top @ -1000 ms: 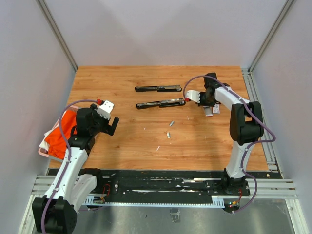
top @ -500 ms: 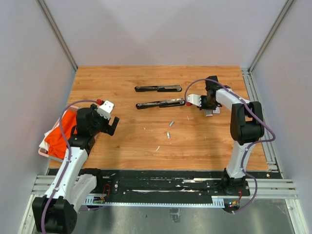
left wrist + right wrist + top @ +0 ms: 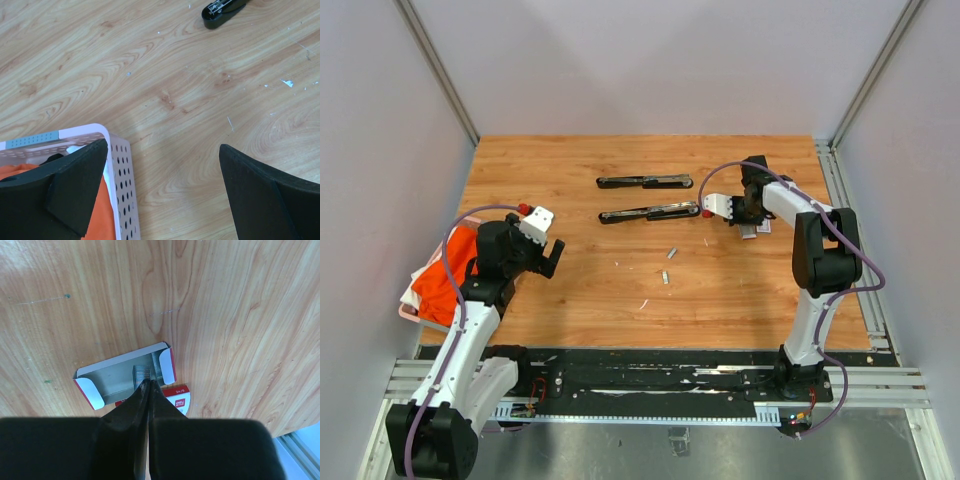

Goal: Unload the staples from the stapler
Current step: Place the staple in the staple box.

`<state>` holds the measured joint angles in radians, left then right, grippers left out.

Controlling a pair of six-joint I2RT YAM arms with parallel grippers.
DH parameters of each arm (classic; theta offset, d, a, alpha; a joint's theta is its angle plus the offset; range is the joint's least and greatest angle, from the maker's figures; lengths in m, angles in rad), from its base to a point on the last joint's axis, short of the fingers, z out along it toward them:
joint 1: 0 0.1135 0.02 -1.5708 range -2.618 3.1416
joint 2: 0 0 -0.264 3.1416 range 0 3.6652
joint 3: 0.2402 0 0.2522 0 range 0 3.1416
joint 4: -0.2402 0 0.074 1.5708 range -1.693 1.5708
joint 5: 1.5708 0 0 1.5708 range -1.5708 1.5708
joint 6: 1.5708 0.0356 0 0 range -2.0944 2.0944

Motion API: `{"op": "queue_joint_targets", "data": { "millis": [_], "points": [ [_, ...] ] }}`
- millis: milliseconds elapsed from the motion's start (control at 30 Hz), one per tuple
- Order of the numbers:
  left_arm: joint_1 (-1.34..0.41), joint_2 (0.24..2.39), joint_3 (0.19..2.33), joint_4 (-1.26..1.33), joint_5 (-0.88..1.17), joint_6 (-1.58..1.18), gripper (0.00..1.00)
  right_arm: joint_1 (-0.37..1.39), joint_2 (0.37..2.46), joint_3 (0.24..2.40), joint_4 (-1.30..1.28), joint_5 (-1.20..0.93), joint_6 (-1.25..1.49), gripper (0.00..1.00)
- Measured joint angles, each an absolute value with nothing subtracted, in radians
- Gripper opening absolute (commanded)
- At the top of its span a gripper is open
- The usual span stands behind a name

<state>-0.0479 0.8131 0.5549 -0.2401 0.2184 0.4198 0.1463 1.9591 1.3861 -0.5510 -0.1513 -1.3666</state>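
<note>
Your right gripper [image 3: 148, 384] has dropped to the box [image 3: 115, 374] by the table's [image 3: 570, 290] right edge, jaws together; the staples [image 3: 671, 252] lie leftward, toward the near edge.

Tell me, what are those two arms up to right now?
Left gripper open, by basket. Right gripper shut, tips at open staple box. Loose staples lie near staplers. Nothing blocking.

White arms [image 3: 468, 335], black joints [image 3: 820, 262], purple cables [image 3: 443, 250]
</note>
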Motion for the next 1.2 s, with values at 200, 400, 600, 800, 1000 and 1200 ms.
{"op": "queue_joint_targets", "data": {
  "millis": [200,400,600,800,1000,1200],
  "points": [
    [-0.048,0.813,0.555,-0.240,0.218,0.420,0.98,0.146,1.959,1.386,-0.551,-0.151,-1.368,0.01],
    [-0.048,0.813,0.555,-0.240,0.218,0.422,0.98,0.146,1.959,1.382,-0.554,-0.150,-1.370,0.01],
    [-0.048,0.813,0.555,-0.240,0.218,0.422,0.98,0.148,1.959,1.381,-0.554,-0.150,-1.371,0.02],
    [-0.048,0.813,0.555,-0.240,0.218,0.422,0.98,0.151,1.959,1.382,-0.555,-0.150,-1.371,0.02],
    [-0.048,0.813,0.555,-0.240,0.218,0.422,0.98,0.153,1.959,1.382,-0.555,-0.151,-1.371,0.02],
    [-0.048,0.814,0.555,-0.240,0.218,0.422,0.98,0.162,1.959,1.381,-0.557,-0.151,-1.371,0.02]
  ]
}}
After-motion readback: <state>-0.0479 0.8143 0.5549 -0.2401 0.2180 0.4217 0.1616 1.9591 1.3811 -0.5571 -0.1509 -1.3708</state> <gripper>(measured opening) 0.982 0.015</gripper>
